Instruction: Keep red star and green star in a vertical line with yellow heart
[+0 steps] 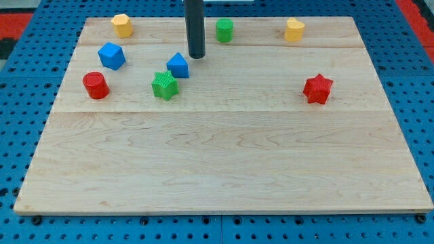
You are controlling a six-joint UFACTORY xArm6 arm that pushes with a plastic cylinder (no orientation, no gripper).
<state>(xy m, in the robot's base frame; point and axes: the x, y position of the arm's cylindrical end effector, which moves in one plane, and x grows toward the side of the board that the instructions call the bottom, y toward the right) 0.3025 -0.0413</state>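
Observation:
The red star point(317, 89) lies at the board's right, below the yellow heart point(293, 30), which sits near the top right edge. The green star point(164, 85) lies left of the middle, touching or nearly touching a blue triangular block point(178, 66) just above and right of it. My tip point(196, 56) is on the board near the top middle, just right of and above the blue triangular block, and up and right of the green star. It touches neither star.
A green cylinder point(224, 30) stands right of the rod near the top. A yellow hexagon block point(122, 25) is at the top left, a blue cube point(111, 55) and a red cylinder point(95, 85) at the left. The wooden board point(217, 169) rests on a blue pegboard.

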